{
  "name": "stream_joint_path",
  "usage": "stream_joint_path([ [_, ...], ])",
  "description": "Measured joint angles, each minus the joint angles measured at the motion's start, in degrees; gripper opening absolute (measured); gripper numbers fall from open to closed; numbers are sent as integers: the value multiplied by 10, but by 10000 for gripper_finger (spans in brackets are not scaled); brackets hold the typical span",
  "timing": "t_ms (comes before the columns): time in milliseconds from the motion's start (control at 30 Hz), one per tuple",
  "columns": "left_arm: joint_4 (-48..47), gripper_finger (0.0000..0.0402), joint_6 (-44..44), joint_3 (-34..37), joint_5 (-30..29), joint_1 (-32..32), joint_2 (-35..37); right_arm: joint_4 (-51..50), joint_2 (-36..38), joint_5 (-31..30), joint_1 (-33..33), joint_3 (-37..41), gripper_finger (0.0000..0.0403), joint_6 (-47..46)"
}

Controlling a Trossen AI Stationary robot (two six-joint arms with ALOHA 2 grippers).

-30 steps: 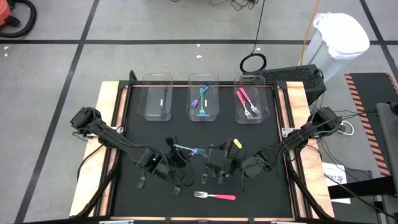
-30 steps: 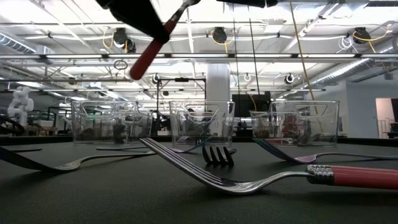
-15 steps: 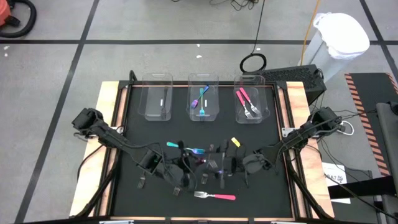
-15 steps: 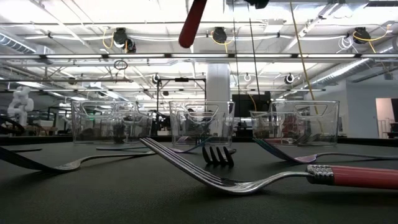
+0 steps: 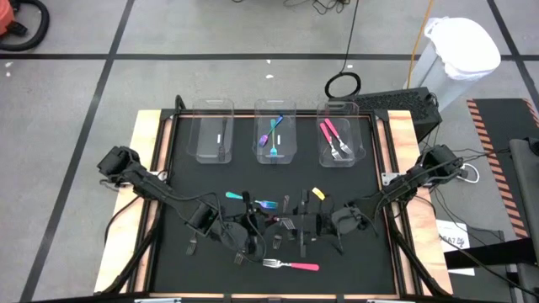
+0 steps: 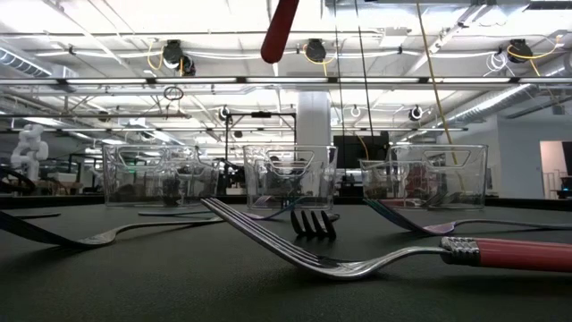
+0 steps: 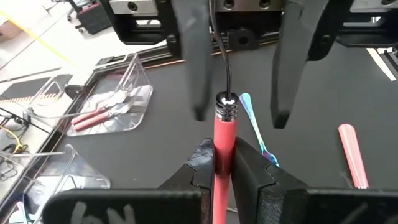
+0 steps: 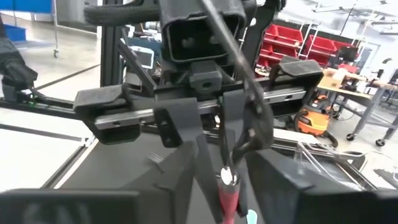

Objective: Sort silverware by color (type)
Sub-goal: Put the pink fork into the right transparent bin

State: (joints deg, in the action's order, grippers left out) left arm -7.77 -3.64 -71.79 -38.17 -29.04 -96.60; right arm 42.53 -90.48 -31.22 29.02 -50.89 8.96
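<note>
My left gripper (image 7: pixel 222 149) is shut on a pink-handled fork (image 7: pixel 219 134) held in the air over the table's middle (image 5: pixel 257 227). The handle's free end (image 6: pixel 277 31) slants down at the top of the low view. My right gripper (image 7: pixel 244 115) faces it, open. Its fingers stand on either side of the fork's metal end without touching it (image 5: pixel 296 229). A second pink fork (image 5: pixel 290 265) lies flat near the front edge. A teal fork (image 5: pixel 257 203) lies just beyond the grippers. My left gripper pinches the pink handle (image 7: pixel 219 146) between its two fingers, a little behind the silver collar (image 7: pixel 227 102). The fingers lie across the handle. The fork is lifted clear of the table, its metal end pointing at my right gripper and its free handle end slanting down.
Three clear bins stand along the far edge: the left one (image 5: pixel 214 139), the middle one (image 5: pixel 276 139) with teal and blue forks, the right one (image 5: pixel 339 141) with pink forks. Dark forks (image 5: pixel 238 257) lie near the front edge. A yellow-handled piece (image 5: pixel 318 194) lies right of centre.
My left gripper has carried the pink fork up and toward my right gripper; the handle has turned from a slant to nearly upright in the low view. My right gripper has gone up and a little toward the table's right, and the two now face each other closely.
</note>
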Motion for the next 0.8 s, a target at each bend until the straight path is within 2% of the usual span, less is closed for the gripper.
stream_joint_path([
  [167,-1,27,-1,0,2,0,0,-13,0,-1,0,0,44,3],
  [233,-1,42,-4,0,4,0,0,-14,0,-1,0,0,25,4],
  [400,1,91,-22,0,2,0,0,-10,0,-4,-1,0,26,-1],
  [567,1,114,-35,0,-5,-3,0,-9,20,-26,-2,0,28,8],
  [667,0,122,-34,-6,-37,-11,1,-18,47,-33,0,0,28,25],
  [800,-5,125,-33,-11,-118,-31,11,-37,104,-39,11,0,28,41],
])
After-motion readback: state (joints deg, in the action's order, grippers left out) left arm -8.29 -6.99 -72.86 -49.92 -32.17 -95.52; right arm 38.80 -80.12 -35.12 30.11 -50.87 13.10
